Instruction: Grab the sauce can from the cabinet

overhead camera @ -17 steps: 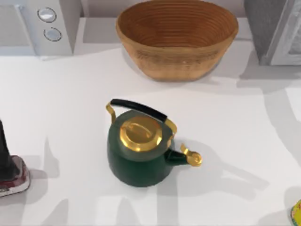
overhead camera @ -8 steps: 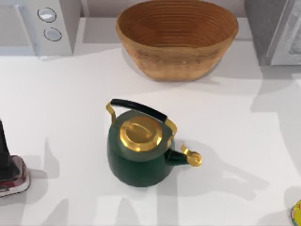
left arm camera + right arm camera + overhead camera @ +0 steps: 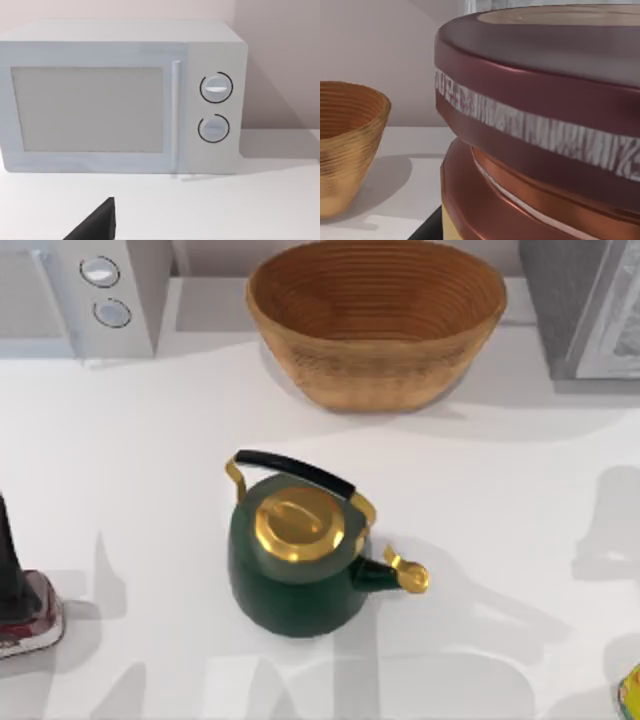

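Note:
The sauce can (image 3: 545, 130) sits very close in the right wrist view, tilted. It has a glossy maroon rim, a pale streaked band and copper-red bands below. My right gripper is shut on it, and a dark fingertip (image 3: 429, 227) shows beside its lower edge. The grey cabinet (image 3: 580, 300) stands at the table's back right corner. My left arm (image 3: 8, 550) is parked at the left edge. A dark part of my left gripper (image 3: 95, 227) points toward the microwave.
A green kettle (image 3: 295, 565) with a gold lid stands mid-table. A wicker basket (image 3: 375, 320) sits at the back centre and a white microwave (image 3: 85, 290) at the back left. A red-and-white object (image 3: 28, 618) lies at the left edge, and a yellow object (image 3: 630, 692) at the front right corner.
The arm's shadow on the right side of the table has slid away from the cabinet toward the front right. The kettle, the basket and the left arm have not moved.

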